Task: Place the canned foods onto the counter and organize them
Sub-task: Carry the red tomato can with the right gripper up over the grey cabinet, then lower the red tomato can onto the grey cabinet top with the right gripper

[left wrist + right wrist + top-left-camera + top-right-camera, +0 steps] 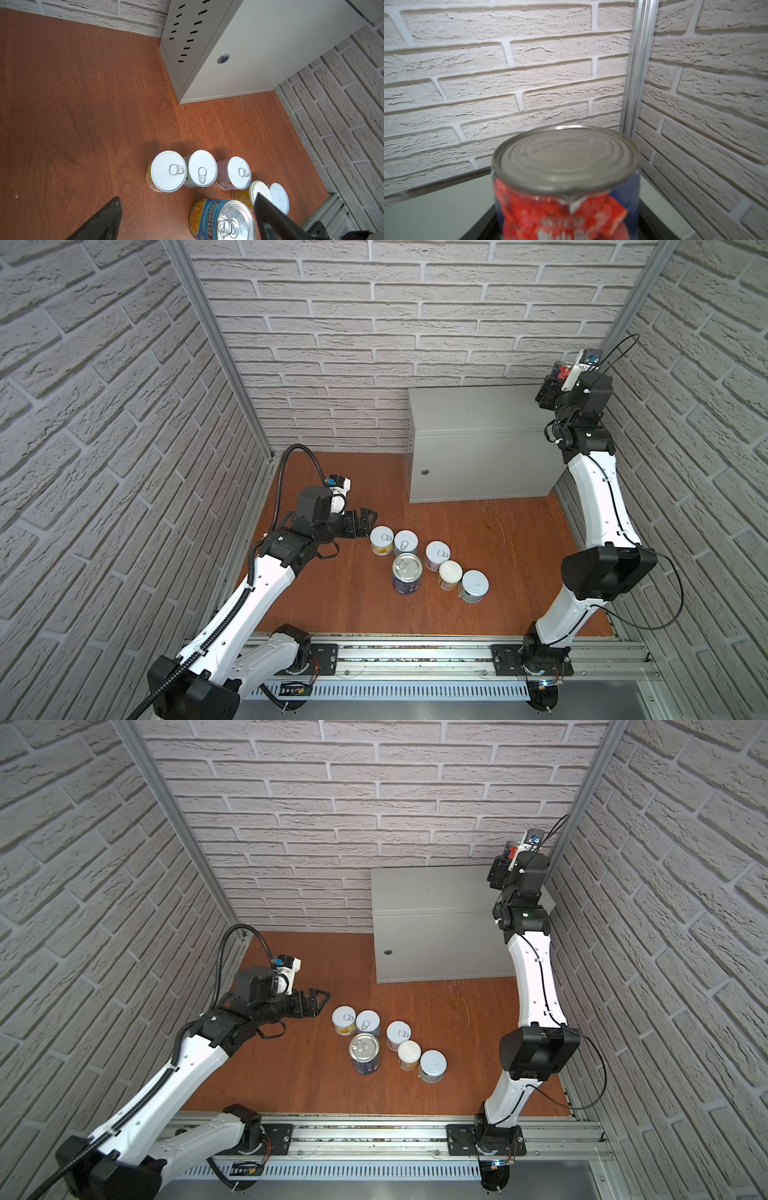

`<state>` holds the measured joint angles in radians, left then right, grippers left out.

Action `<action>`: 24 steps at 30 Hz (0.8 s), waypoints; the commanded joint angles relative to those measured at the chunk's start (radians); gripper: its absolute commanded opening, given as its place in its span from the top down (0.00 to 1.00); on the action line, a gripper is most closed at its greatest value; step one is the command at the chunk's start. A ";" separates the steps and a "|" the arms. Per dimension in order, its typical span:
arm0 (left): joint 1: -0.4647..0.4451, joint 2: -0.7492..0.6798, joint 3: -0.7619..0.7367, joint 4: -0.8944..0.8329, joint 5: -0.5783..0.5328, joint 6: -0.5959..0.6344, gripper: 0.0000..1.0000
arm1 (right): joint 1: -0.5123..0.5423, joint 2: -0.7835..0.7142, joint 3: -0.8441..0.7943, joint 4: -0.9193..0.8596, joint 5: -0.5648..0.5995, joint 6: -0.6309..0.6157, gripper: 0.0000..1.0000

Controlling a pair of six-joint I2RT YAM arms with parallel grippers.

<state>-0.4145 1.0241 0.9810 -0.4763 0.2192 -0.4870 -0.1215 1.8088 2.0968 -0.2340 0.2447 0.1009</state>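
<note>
My right tool (558,377) was clamped on a tall blue can (566,166) with a red picture, held upright over the back right corner of the bench (469,414), a pale grey cabinet, close to the brick walls (374,344). I judged that corner was chosen so later cans could fill in ahead of it. Whether the can's base touched the top I could not tell. My left tool (369,524) hung empty, jaws wide apart, high above the wooden base and to the left of the yellow-labelled can (381,540), probably lined up for the next pick. That can and five others, among them a second tall blue can (407,572), stood upright in a tight cluster on the wooden base (332,489), well apart from the bench.
</note>
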 commanded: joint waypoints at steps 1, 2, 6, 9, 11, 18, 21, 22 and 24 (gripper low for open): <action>-0.003 0.001 0.024 0.005 -0.022 0.005 0.01 | 0.003 0.000 0.060 0.215 0.046 -0.005 0.47; -0.003 0.006 0.022 0.008 -0.021 0.003 0.02 | 0.003 0.012 0.068 0.219 0.056 -0.013 0.47; -0.003 0.030 0.036 0.016 -0.016 -0.006 0.02 | 0.003 0.058 0.121 0.225 0.067 -0.038 0.47; -0.004 0.049 0.044 0.029 -0.011 -0.011 0.01 | 0.003 0.096 0.180 0.214 0.068 -0.047 0.46; -0.004 0.061 0.045 0.040 -0.013 -0.014 0.02 | 0.002 0.119 0.214 0.208 0.059 -0.035 0.46; -0.004 0.095 0.050 0.057 -0.017 -0.016 0.01 | 0.002 0.206 0.301 0.200 0.006 -0.001 0.46; -0.003 0.105 0.052 0.057 -0.017 -0.015 0.02 | 0.008 0.237 0.336 0.193 -0.011 0.007 0.46; -0.004 0.110 0.055 0.055 -0.017 -0.014 0.02 | 0.009 0.245 0.342 0.195 -0.006 0.005 0.46; -0.003 0.116 0.060 0.050 -0.017 -0.013 0.01 | 0.010 0.252 0.341 0.201 0.009 0.005 0.46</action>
<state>-0.4149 1.1343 1.0016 -0.4648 0.2092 -0.4995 -0.1184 2.0785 2.3913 -0.1989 0.2577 0.0940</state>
